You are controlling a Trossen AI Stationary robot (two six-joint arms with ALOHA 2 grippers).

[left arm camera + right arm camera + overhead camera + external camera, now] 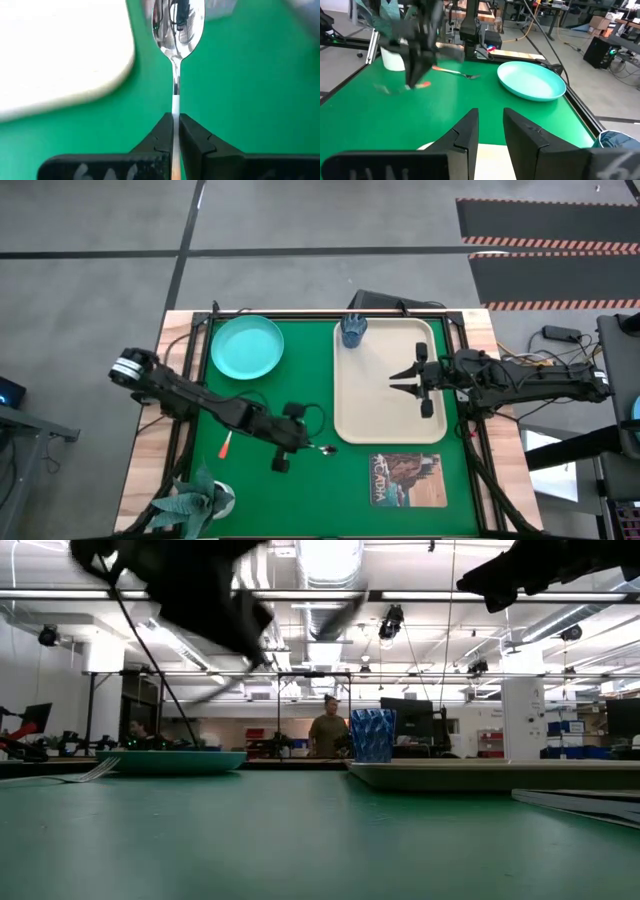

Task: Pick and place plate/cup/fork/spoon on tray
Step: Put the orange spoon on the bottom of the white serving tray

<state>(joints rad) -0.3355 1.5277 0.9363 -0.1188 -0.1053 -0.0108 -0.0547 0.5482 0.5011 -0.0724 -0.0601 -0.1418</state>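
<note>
Gripping the spoon (pixel 177 30) in our shut left tool (pixel 175 131), we hold our right tool (pixel 405 378), fingers parted and empty, over the tray (pixel 362 405)

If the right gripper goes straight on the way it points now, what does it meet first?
The right gripper, open over the tray, points across the bare green mat toward the left arm; probably nothing sooner, though depth is unclear.
</note>
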